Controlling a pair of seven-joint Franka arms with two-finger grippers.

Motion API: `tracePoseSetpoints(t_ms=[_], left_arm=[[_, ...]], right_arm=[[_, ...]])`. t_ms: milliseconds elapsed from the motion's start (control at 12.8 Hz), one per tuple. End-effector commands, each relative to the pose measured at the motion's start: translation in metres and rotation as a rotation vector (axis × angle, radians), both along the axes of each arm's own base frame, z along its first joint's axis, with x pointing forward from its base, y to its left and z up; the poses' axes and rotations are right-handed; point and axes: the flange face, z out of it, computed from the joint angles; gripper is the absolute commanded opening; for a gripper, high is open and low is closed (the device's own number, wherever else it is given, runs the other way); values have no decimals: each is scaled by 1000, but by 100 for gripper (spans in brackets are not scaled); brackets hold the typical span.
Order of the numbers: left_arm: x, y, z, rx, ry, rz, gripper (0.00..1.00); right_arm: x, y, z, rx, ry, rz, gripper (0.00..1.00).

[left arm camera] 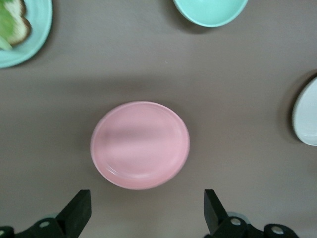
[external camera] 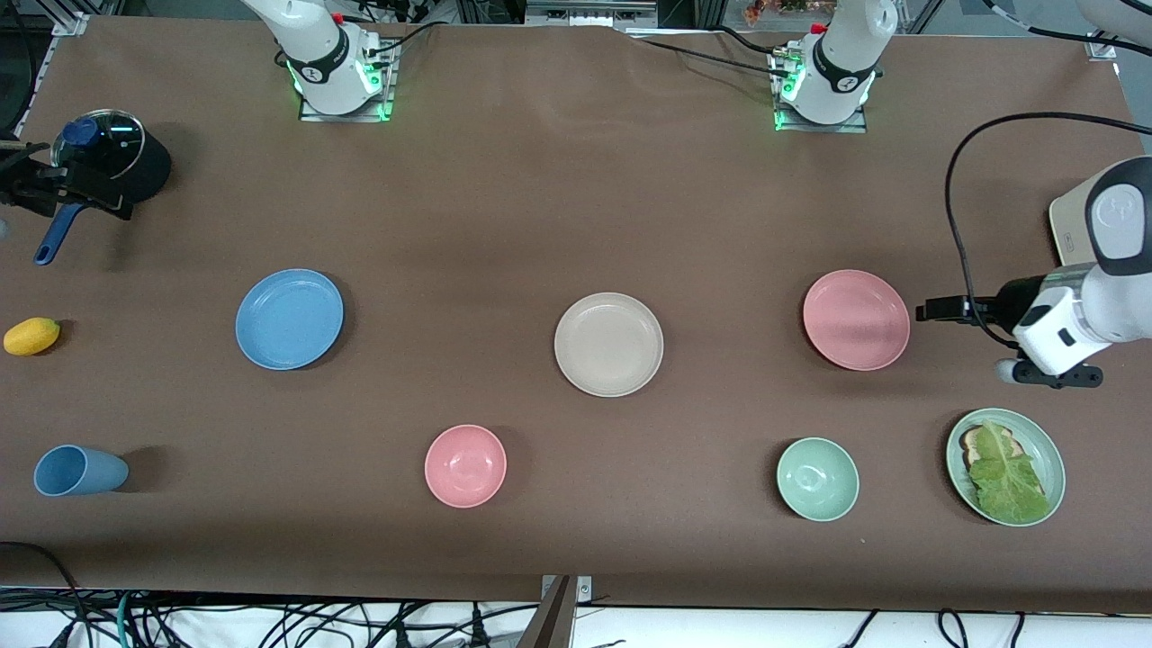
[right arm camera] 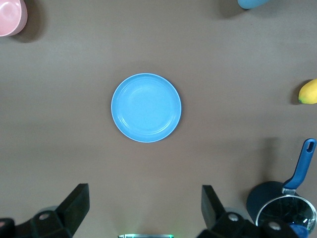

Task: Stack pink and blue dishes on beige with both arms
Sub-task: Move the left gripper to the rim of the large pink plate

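Left end effector [left arm camera: 146,210]: fingers spread wide, nothing held, poised above the tabletop [external camera: 576,207] just beside the pink plate [external camera: 856,319]. Right end effector [right arm camera: 144,208]: equally wide, empty, high over the tabletop near the blue plate [external camera: 289,319].

Step in hand: approach, with no plate grasped yet. All three plates flat in one row, well apart: beige plate [external camera: 608,344] at the middle, pink toward the left arm's end, blue toward the right arm's end.

Next move, as judged: descend to each rim, pinch the low edge, lift level, carry to the beige plate one after the other to avoid collision.

Front view only: full layout, with the left arm well above the table beside the pink plate. Wrist views only: finger spacing and alignment on each plate. Right wrist view: saucepan [right arm camera: 286,203] and lemon [right arm camera: 308,91] close by.
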Motion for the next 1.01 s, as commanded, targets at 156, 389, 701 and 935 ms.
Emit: tracePoseSetpoints(t_ms=[156,389,701,935], left_arm=[[-38,55,-52,-109,-114,-32,100],[-55,77,-86,-152,-150,-33,100],[-71,92,-121,-174,-191,-52,100],[-87,95,-148,-171,-205,-30,100]], right_arm=[[-1,0,5,3,-4,4,100],[-1,0,5,3,-4,4,100],[-1,0,5,3,-3,4,100],[-1,-1,5,2,-4,1,100]])
